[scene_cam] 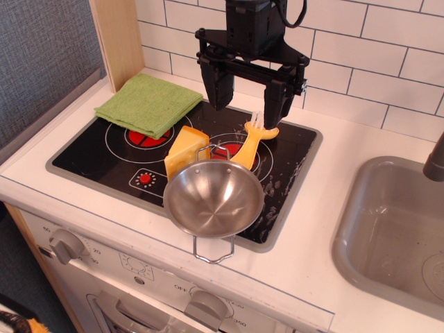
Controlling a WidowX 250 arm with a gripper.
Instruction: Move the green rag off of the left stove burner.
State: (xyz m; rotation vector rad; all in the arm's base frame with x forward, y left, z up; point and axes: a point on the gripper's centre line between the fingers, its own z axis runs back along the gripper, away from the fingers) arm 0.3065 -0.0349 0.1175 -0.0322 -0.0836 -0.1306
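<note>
**Rag still on the burner, gripper not yet at it**

Nearest the camera, a steel bowl sits on the front edge of the black glass cooktop. Just behind it stand a yellow cheese wedge and an orange toy fork lying across the right burner. Farther back on the left, the green rag lies flat and folded, covering the rear part of the left stove burner and spilling onto the white counter behind.

The task looks barely begun: reaching is the step in hand. The gripper hangs above the cooktop's back edge, pointing down, fingers spread wide and empty, to the right of the rag. Next it would need to travel left, descend onto the cloth, pinch it, and drag or lift it clear.
</note>
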